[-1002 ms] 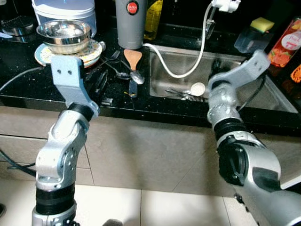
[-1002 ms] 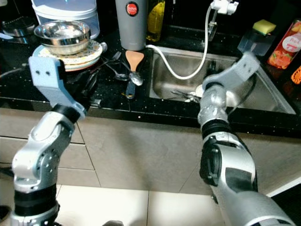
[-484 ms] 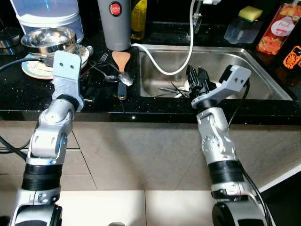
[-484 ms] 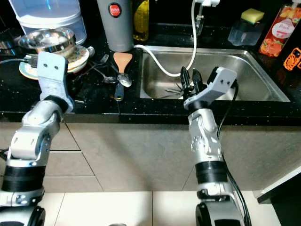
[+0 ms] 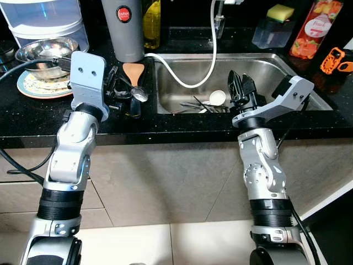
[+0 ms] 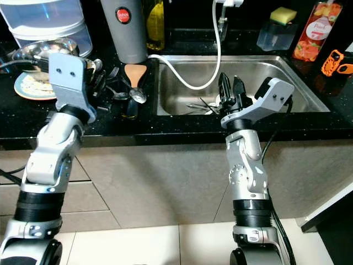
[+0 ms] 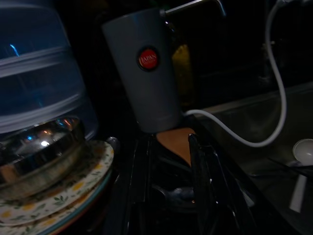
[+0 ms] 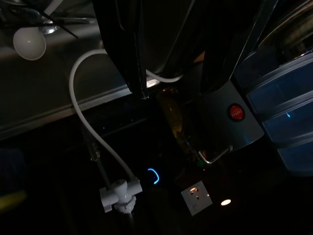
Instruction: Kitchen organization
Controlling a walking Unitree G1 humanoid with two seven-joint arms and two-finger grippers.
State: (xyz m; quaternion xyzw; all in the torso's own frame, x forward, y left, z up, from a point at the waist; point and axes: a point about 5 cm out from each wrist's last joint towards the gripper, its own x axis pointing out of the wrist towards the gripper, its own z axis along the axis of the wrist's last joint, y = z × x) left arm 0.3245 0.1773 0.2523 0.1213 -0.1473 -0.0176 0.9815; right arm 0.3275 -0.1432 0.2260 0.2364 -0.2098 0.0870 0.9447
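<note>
Loose cutlery lies on the black counter left of the sink: a wooden spatula (image 5: 132, 72), a spoon (image 5: 138, 95) and forks (image 6: 114, 72). My left gripper (image 5: 114, 88) hovers open just left of them, nothing between its fingers (image 7: 200, 166). More cutlery (image 5: 194, 105) and a white spoon (image 5: 218, 97) lie in the steel sink (image 5: 265, 61). My right gripper (image 5: 239, 78) is open and empty, pointing up over the sink's front part. A steel bowl (image 5: 47, 51) rests on stacked patterned plates (image 5: 33, 86) at the far left.
A grey flask (image 5: 122, 27), an oil bottle (image 5: 152, 22) and a clear water container (image 5: 47, 16) stand at the back. A white hose (image 5: 190, 83) hangs from the tap into the sink. A sponge on a plastic tub (image 5: 274, 27) and a red bottle (image 5: 309, 30) sit back right.
The camera has turned slightly to the right. My left gripper has shifted right, closer to the spatula and spoons. My right gripper has swung up over the sink's front part.
</note>
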